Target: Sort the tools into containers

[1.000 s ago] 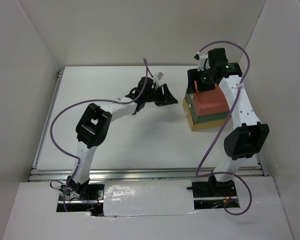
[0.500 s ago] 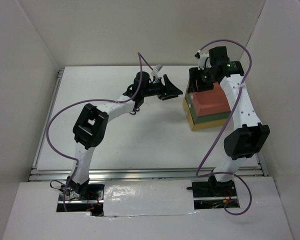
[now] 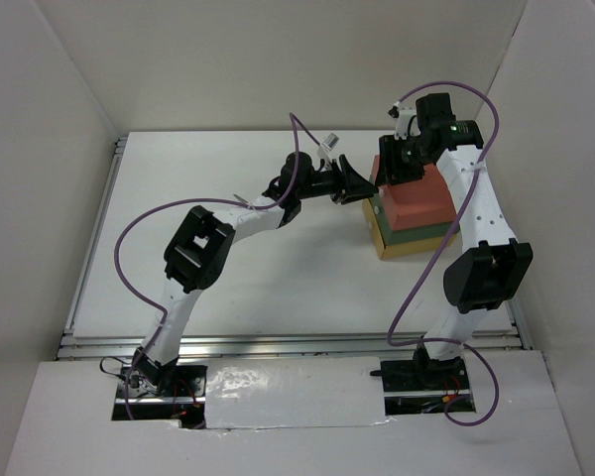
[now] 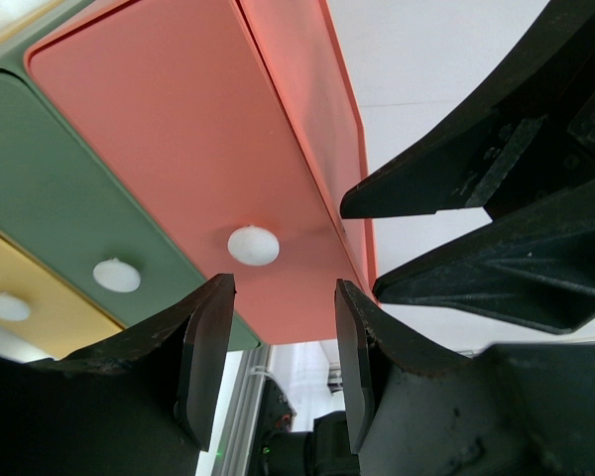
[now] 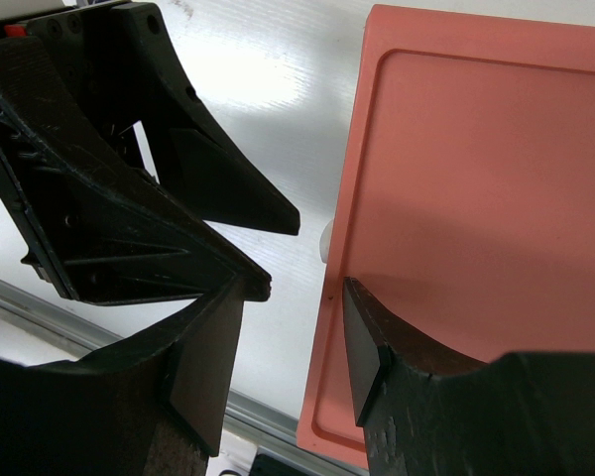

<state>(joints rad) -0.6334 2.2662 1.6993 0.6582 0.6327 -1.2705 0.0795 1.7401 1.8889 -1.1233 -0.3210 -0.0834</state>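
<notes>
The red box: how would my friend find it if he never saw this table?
Find the white table, then look at its far right part, where a stack of three flat boxes stands. The red box is the top one, lying on the green box, with the yellow box at the bottom. Only it is red-orange.

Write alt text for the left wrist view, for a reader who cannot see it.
The open left end effector faces a red-orange drawer front, whose white knob sits just beyond the jaws. A dark green drawer and a yellow drawer, each with its own knob, lie to the left; the right end effector shows at the right.
</notes>
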